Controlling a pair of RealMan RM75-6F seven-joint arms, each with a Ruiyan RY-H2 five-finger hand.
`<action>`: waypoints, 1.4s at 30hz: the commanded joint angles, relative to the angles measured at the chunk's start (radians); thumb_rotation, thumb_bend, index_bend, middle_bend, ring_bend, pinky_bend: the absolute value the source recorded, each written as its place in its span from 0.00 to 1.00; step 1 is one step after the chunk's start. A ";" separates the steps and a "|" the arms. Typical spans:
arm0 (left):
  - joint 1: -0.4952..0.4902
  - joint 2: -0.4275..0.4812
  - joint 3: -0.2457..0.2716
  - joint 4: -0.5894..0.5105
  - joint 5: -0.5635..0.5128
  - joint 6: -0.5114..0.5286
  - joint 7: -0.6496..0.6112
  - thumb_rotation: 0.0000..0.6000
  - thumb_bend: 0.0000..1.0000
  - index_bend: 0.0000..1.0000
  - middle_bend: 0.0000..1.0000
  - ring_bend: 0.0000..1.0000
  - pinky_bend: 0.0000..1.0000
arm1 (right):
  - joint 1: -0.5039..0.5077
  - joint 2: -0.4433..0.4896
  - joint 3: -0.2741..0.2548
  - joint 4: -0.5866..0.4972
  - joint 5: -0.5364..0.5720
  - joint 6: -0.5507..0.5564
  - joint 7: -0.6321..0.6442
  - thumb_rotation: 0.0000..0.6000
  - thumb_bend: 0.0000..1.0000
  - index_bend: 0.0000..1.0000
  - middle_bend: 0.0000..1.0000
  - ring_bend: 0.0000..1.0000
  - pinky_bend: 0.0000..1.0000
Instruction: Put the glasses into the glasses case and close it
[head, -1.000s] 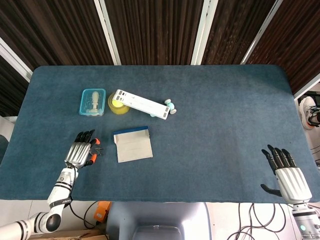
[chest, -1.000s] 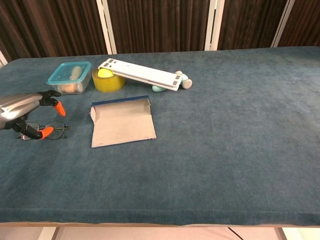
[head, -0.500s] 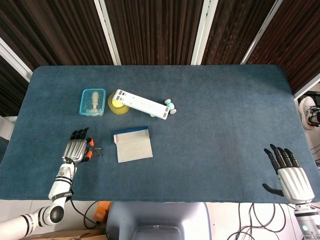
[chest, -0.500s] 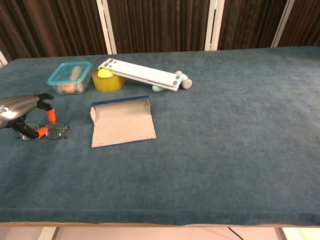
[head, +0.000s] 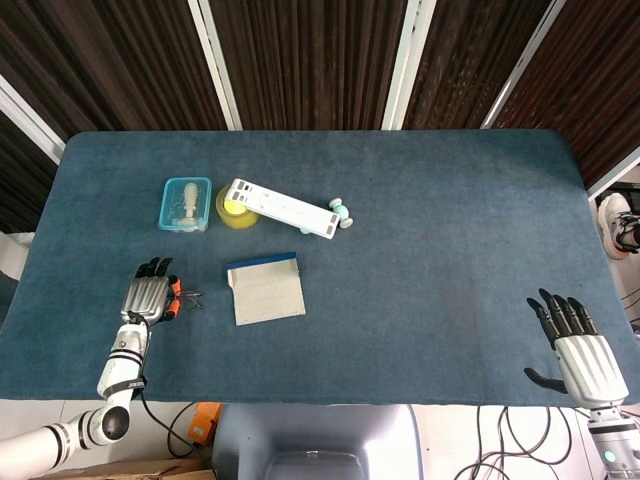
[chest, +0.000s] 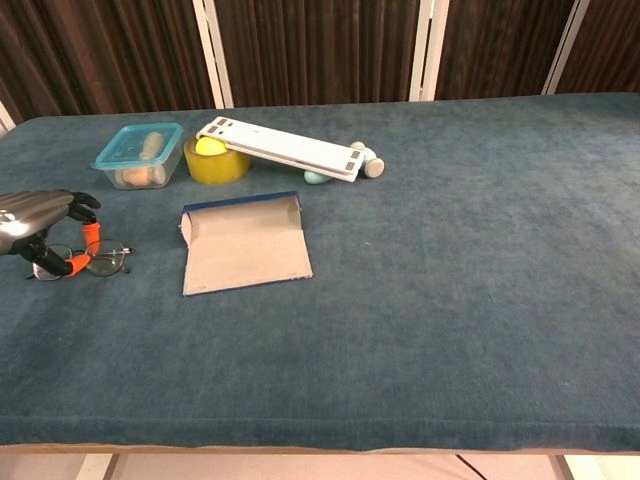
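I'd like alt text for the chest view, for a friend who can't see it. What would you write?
A silver robot left hand with orange-tipped fingers reaches over thin wire-framed glasses lying on a blue cloth-covered table. Beside them lies an open flat grey glasses case with a blue edge; behind sit a clear teal-lidded box, a yellow tape roll and a white board.

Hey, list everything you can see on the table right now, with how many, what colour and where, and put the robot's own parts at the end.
Glasses: one, thin dark frame, near left edge, at the left hand.
Case: one, grey with blue edge, flat, right of the glasses.
Box: one, clear teal, back left, something pale inside.
Tape roll: one, yellow, right of the box.
White strip: one, propped on the tape roll.
Small pale-teal item: by the strip's right end, count unclear.
Table: one, blue cloth.
Left hand: silver, orange fingertips, curled over the glasses.
Right hand: silver and black, near right corner, holding nothing.
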 joint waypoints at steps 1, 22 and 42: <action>-0.002 -0.001 -0.001 0.004 -0.003 0.004 0.000 1.00 0.41 0.62 0.10 0.03 0.13 | 0.000 -0.001 0.000 0.000 0.000 -0.001 -0.001 1.00 0.25 0.00 0.00 0.00 0.00; 0.030 -0.011 -0.031 -0.070 0.055 0.147 -0.077 1.00 0.55 0.78 0.23 0.11 0.16 | 0.001 0.002 -0.003 -0.001 -0.003 -0.005 -0.001 1.00 0.25 0.00 0.00 0.00 0.00; -0.082 -0.171 -0.093 -0.275 -0.001 0.366 0.334 1.00 0.56 0.79 0.23 0.12 0.17 | -0.004 0.031 -0.008 -0.004 -0.028 0.015 0.069 1.00 0.25 0.00 0.00 0.00 0.00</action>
